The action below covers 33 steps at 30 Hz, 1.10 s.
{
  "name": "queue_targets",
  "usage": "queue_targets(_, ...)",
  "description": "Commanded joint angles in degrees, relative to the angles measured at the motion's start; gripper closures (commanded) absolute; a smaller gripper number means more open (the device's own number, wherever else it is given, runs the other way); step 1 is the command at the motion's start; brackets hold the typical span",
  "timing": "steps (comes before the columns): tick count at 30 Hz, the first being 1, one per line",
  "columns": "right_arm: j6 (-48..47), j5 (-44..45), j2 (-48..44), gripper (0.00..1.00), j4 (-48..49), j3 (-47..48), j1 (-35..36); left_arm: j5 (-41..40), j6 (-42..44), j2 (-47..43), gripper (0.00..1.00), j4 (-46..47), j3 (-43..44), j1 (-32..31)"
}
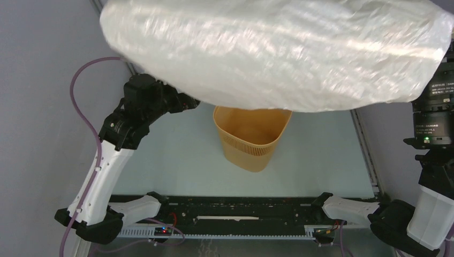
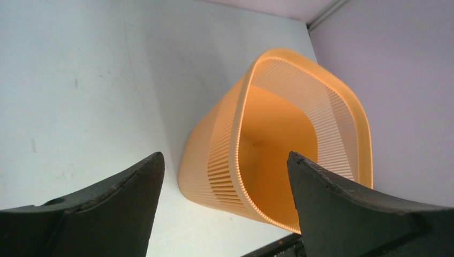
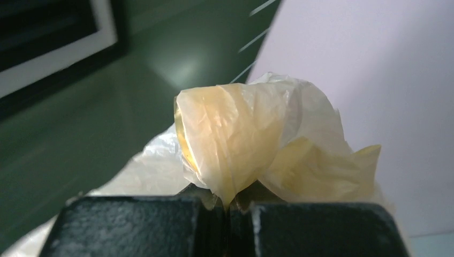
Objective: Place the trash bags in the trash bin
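Note:
The trash bag (image 1: 278, 48), translucent cream-white and crinkly, hangs spread out high above the table and fills the top of the top view. My right gripper (image 3: 229, 206) is shut on a bunched, yellowish part of the bag (image 3: 241, 134); the gripper itself is hidden in the top view. The orange-yellow trash bin (image 1: 251, 140) stands upright in the middle of the table, below the bag and apart from it, and looks empty. My left gripper (image 2: 225, 156) is open and empty, held left of the bin, with the bin's mouth (image 2: 278, 134) showing between its fingers.
The left arm (image 1: 115, 144) reaches in from the left with a purple cable (image 1: 80, 107) looping beside it. A black lens-like cylinder (image 1: 434, 107) stands at the right edge. A metal rail (image 1: 365, 150) borders the pale table (image 1: 176, 155) on the right.

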Motion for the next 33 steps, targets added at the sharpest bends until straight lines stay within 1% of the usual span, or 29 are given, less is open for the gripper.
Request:
queue_targets(1, -3.32, 17.89, 2.22, 1.0, -14.85, -0.24, 0.22, -4.04, 4.21, -0.36, 0.1, -1.87, 8.42, 1.16)
queue_targets(4, -4.12, 14.56, 2.39, 1.0, -18.39, -0.36, 0.22, -5.43, 5.25, -1.12, 0.1, -2.42, 9.23, 1.42)
queue_targets(7, -7.35, 7.35, 0.98, 1.0, -20.04, -3.41, 0.22, -6.28, 6.09, -1.74, 0.1, -2.25, 9.24, 1.59)
queue_targets(9, -9.71, 5.58, -0.9, 1.0, -20.78, -6.09, 0.21, -6.66, 6.66, -1.83, 0.09, -2.08, 9.37, 1.76)
queue_targets(10, -11.83, 4.99, -2.32, 1.0, -19.28, -9.01, 0.22, -6.62, 6.81, -1.77, 0.08, -2.07, 9.56, 1.89)
queue_targets(12, -18.8, 3.81, -5.38, 1.0, -13.28, -16.23, 0.22, -6.08, 6.93, -1.48, 0.08, -1.84, 9.73, 2.11)
queue_targets(14, -23.68, 6.3, -6.57, 1.0, -11.0, -20.05, 0.22, -4.96, 6.7, -0.92, 0.08, -1.29, 9.79, 2.21)
queue_targets(16, -24.39, 11.24, -4.8, 1.0, -14.9, -17.1, 0.22, -3.81, 6.18, -0.01, 0.08, -1.24, 10.47, 2.22)
queue_targets(17, -24.75, 12.44, -3.44, 1.0, -17.88, -13.79, 0.19, -3.48, 5.92, 0.42, 0.08, -1.14, 10.88, 2.22)
queue_targets(19, -25.76, 13.17, -0.57, 1.0, -23.78, -7.35, 0.22, -3.11, 5.46, 0.93, 0.08, -1.03, 11.69, 2.22)
queue_targets(21, -26.25, 13.76, 0.58, 1.0, -27.74, -4.58, 0.21, -2.89, 5.46, 1.23, 0.08, -1.12, 12.42, 2.3)
queue_targets(24, -26.82, 13.94, -1.44, 1.0, -28.81, -6.97, 0.22, -4.36, 8.05, 1.97, 0.08, -3.92, 15.56, 2.48)
queue_targets(27, -25.55, 13.62, -3.86, 1.0, -28.45, -10.4, 0.22, -9.95, 12.48, 2.35, 0.05, -9.6, 20.74, 2.94)
queue_targets(30, -24.74, 13.04, -4.66, 1.0, -28.9, -11.78, 0.19, -14.96, 15.81, 2.12, 0.03, -14.0, 24.54, 3.6)
queue_targets(31, -24.71, 13.04, -4.66, 1.0, -29.12, -12.06, 0.21, -16.62, 16.19, 1.98, 0.02, -15.01, 25.55, 3.84)
queue_targets(33, -24.82, 12.88, -4.71, 1.0, -29.05, -12.47, 0.21, -21.05, 14.19, 1.83, 0.02, -17.68, 27.6, 4.31)
